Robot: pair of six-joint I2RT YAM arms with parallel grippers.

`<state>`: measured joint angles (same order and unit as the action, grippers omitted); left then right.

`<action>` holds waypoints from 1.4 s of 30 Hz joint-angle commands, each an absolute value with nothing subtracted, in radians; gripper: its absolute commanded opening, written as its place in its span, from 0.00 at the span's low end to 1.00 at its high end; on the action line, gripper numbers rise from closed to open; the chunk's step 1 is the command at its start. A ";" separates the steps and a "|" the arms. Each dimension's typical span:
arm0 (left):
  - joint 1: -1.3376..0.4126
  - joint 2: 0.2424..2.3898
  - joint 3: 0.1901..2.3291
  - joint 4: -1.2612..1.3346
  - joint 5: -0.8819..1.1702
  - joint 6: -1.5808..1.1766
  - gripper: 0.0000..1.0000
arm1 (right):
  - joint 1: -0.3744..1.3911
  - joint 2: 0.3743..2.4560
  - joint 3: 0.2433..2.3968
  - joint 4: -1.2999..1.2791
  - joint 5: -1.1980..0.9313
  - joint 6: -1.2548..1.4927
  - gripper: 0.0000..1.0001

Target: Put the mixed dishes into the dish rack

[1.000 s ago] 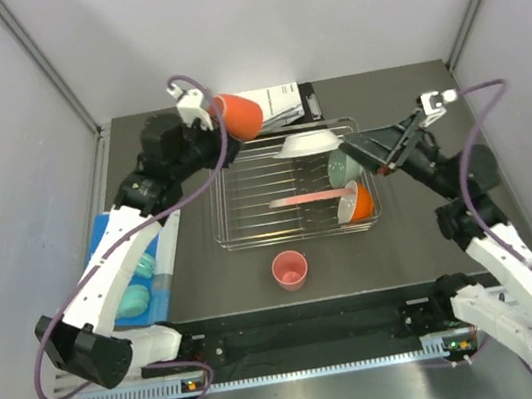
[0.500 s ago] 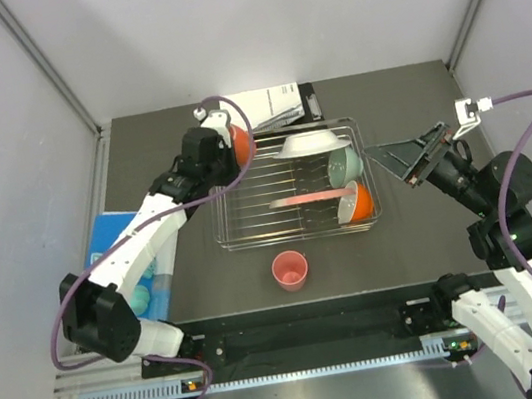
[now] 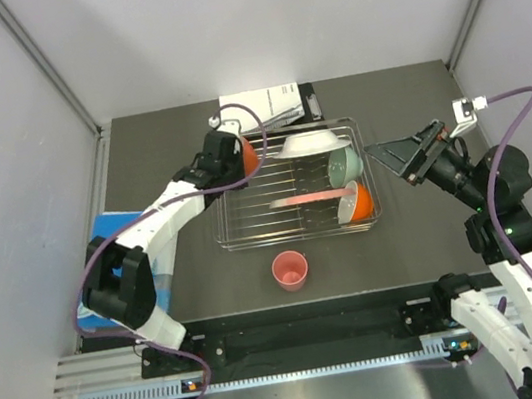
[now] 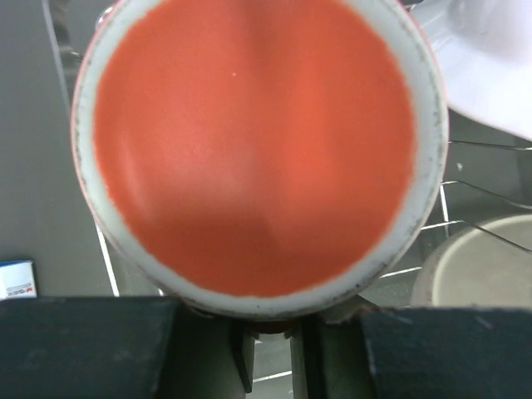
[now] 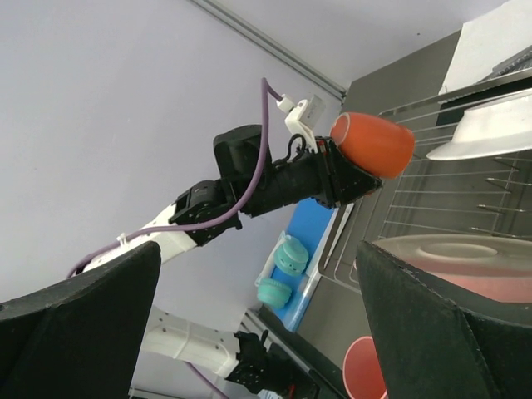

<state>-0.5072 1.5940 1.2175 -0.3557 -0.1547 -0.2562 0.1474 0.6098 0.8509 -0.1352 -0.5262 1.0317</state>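
The left gripper pinches the orange mug in narrow jaws; in the left wrist view the fingers close under the mug's pale rim, and its round orange face fills most of that picture. The mug lies on its side in the air over the far-left corner of the rack, just beside the white plate. Whether the mug touches the wires cannot be told. The white plate leans at the rack's far side. To its right, inside the rack, sits the mint bowl. The pink plate stands on edge across the middle, and the orange bowl rests tilted in the near-right corner. The pink cup stands upright on the table, just in front of the rack and outside it. The right gripper hangs right of the rack with its jaws spread wide and nothing between them. A white paper lies beyond the rack. A blue sheet lies at the left edge under the left arm, and the right wrist view shows two teal pieces on it.
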 commanded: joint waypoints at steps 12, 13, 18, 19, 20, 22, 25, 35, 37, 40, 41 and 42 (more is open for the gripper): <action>-0.512 1.730 1.252 -0.216 -0.219 -0.215 0.00 | 0.129 0.617 0.839 -0.141 -0.479 0.956 1.00; -0.512 1.741 1.267 -0.224 -0.227 -0.216 0.00 | 0.129 0.623 0.839 -0.146 -0.480 0.950 1.00; -0.506 1.795 1.281 -0.227 -0.248 -0.212 0.00 | 0.129 0.632 0.839 -0.147 -0.476 0.939 1.00; -0.506 1.801 1.281 -0.232 -0.250 -0.212 0.00 | 0.129 0.635 0.839 -0.147 -0.476 0.936 1.00; -0.506 1.808 1.279 -0.239 -0.250 -0.213 0.00 | 0.129 0.635 0.839 -0.147 -0.476 0.937 1.00; -0.505 1.812 1.273 -0.230 -0.252 -0.216 0.00 | 0.129 0.635 0.838 -0.144 -0.477 0.937 1.00; -0.499 1.821 1.264 -0.215 -0.250 -0.206 0.00 | 0.129 0.634 0.838 -0.143 -0.480 0.940 1.00; -0.497 1.855 1.296 -0.310 -0.226 -0.230 0.57 | 0.129 0.637 0.844 -0.150 -0.482 0.943 1.00; -0.497 1.839 1.290 -0.316 -0.212 -0.233 0.67 | 0.129 0.643 0.854 -0.161 -0.482 0.940 1.00; -0.497 1.818 1.292 -0.321 -0.212 -0.233 0.83 | 0.129 0.649 0.880 -0.192 -0.472 0.916 1.00; -0.497 1.812 1.293 -0.327 -0.213 -0.233 0.83 | 0.129 0.649 0.891 -0.221 -0.466 0.888 1.00; -0.497 1.806 1.298 -0.331 -0.213 -0.235 0.87 | 0.129 0.660 0.903 -0.239 -0.445 0.868 1.00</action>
